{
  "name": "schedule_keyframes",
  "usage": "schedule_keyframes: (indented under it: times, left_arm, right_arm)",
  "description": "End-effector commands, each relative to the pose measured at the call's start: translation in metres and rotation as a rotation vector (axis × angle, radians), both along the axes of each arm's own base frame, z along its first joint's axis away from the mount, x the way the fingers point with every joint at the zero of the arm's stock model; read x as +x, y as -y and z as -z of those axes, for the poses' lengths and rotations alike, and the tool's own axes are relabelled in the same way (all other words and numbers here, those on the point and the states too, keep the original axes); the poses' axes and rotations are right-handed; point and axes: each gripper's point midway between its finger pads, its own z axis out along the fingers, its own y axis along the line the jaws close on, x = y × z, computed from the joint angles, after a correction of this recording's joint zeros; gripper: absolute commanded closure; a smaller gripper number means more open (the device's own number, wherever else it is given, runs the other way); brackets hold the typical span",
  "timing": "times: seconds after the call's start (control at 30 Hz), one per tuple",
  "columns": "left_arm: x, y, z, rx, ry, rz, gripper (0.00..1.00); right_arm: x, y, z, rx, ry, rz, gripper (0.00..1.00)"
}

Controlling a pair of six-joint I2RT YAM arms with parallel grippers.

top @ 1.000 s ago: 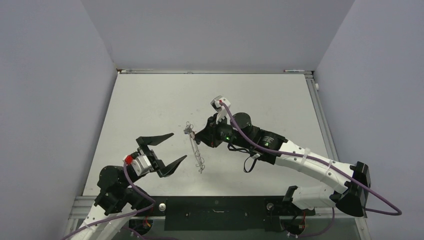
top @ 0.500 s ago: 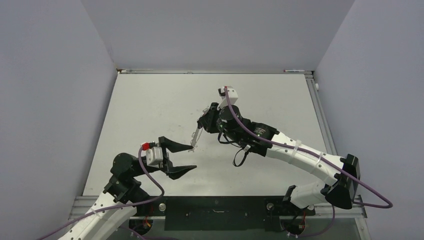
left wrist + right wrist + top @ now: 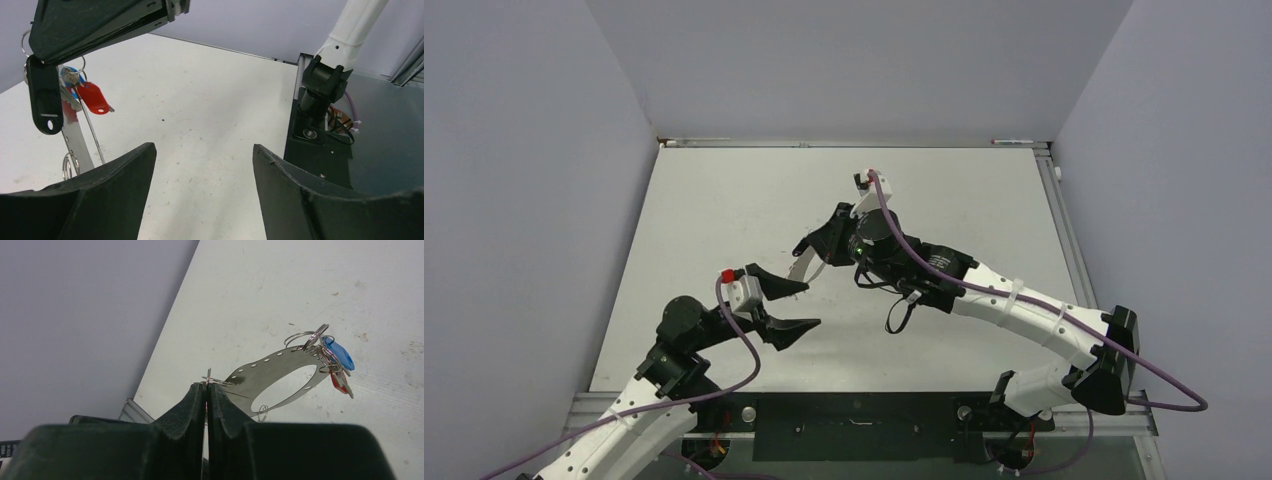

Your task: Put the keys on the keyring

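Right fingers [image 3: 192, 402] pressed together, tips pinching the near end of the keyring [image 3: 250, 380], a perforated silver band looping out over the white bench [image 3: 280, 285]. Blue key [image 3: 340, 355] and red key [image 3: 340, 384] bunched at its far end among small split rings [image 3: 300, 337]. Grey wall [image 3: 75, 315] to the left.

We see a left arm [image 3: 629, 425] and a right arm [image 3: 1024, 315], both made of white tubes and round black joints. A purple cable [image 3: 880, 200] runs back from each gripper. Behind the left gripper [image 3: 813, 305] sits a white block [image 3: 746, 292] with a red cap [image 3: 727, 274]. Its fingers [image 3: 100, 200] are black, pointy wedges. Just behind the right gripper [image 3: 799, 250] glows a tiny green light [image 3: 861, 250].
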Motion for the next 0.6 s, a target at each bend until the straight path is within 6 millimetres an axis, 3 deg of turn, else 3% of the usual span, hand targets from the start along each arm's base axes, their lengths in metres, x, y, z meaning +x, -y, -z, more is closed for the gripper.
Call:
schedule_keyframes:
  times: [0.0, 0.57]
  left_arm:
    - [0.014, -0.007, -0.019, -0.014, 0.032, -0.091, 0.32]
    - [0.031, -0.025, -0.021, 0.001, 0.071, -0.237, 0.34]
  right_arm:
    - [-0.017, -0.012, -0.049, 0.165, 0.044, -0.063, 0.95]
    - [-0.049, -0.022, -0.052, 0.167, 0.03, -0.246, 0.95]
